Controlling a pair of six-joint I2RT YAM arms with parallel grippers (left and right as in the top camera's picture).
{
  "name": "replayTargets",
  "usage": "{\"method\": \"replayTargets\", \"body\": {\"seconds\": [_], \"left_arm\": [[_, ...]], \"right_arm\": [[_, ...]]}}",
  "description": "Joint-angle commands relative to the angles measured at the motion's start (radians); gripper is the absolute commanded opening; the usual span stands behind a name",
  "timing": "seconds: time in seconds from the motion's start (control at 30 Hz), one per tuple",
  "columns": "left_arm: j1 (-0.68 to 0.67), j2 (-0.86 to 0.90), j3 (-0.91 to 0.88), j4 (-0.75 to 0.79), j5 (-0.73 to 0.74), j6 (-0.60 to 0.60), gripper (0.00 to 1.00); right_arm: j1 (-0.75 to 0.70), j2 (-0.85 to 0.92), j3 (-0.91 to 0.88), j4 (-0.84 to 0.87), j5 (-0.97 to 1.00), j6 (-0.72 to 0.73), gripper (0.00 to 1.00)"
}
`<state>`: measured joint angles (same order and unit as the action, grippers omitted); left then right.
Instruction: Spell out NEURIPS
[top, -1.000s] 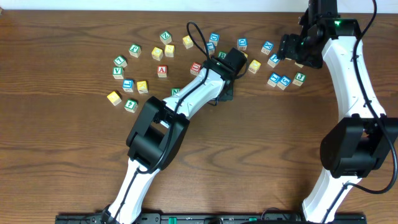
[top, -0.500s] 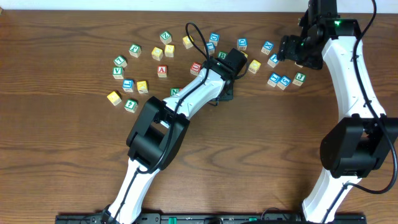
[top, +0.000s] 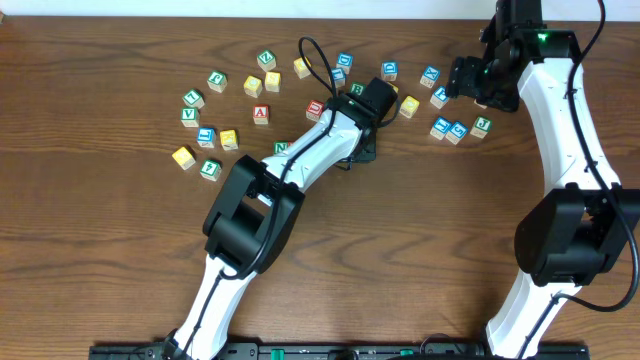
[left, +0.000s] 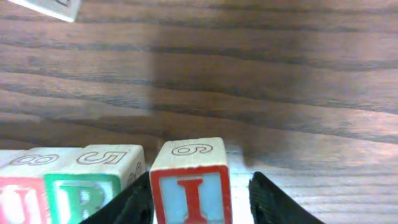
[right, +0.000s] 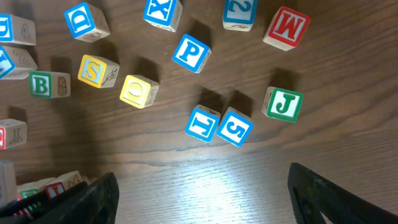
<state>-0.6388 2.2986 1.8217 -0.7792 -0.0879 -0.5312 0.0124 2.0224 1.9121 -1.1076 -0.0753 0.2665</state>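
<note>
Dark wood-grain table (top: 110, 250); small letter cubes lie loose across its far half, e.g. red A cube (top: 261, 113), yellow cube (top: 183, 157) at lft edge of scatter. Rt-side group: blue P cube (right: 190, 53), green J cube (right: 283, 104), red M cube (right: 286, 27), all apart. Mid-table, I cube (left: 193, 186) stands upright just beside R cube (left: 102, 186), narrow gap btwn.

The left wrist view's bottom edge is cutting off the I cube (left: 191, 186) and the green-lettered cube (left: 99, 186) beside it; overhead, the left arm (top: 310, 145) is hiding both.
</note>
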Motion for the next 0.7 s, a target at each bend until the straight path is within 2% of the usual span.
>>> {"method": "replayTargets", "body": {"seconds": [0.0,0.37,0.67], "left_arm": [[0.002,-0.103,0.010,-0.002,-0.030,0.056,0.51],[0.066,-0.315,0.010,-0.053,-0.045,0.088,0.51],[0.221,-0.510,0.010,-0.148,-0.049,0.180,0.51]], "right_arm": [[0.002,0.011,0.015,-0.004,-0.006,0.001,0.81],[0.008,0.011,0.015,-0.007,-0.007,0.002,0.80],[0.083,0.024,0.015,0.050,-0.006,0.017,0.74]]}}
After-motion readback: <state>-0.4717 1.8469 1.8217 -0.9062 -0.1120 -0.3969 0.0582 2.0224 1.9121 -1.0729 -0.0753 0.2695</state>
